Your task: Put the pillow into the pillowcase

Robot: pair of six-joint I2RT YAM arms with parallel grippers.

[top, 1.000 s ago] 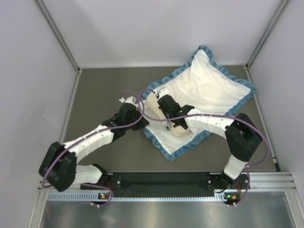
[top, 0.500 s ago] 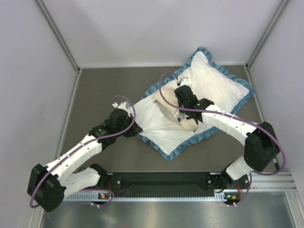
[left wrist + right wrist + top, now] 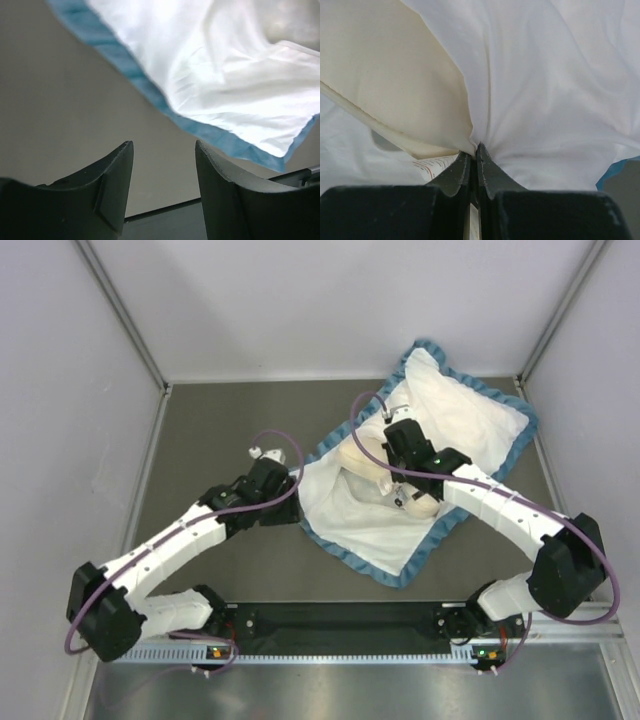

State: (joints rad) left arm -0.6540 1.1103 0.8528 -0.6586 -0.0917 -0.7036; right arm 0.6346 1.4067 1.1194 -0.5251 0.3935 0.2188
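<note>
My left claw [image 3: 164, 146] sits spread off the case [image 3: 225, 90] hem, open table [image 3: 215, 430] centre-left; right claw [image 3: 474, 148] pinches case; left just released.

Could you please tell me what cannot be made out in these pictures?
- Top view: most of the pillow lies under the pillowcase and the right arm; how far in, unclear.
- Right wrist view: bunched fabric hides whether the right gripper pinches pillow too.
- Right wrist view: the print is cut off by a finger, unreadable.
</note>
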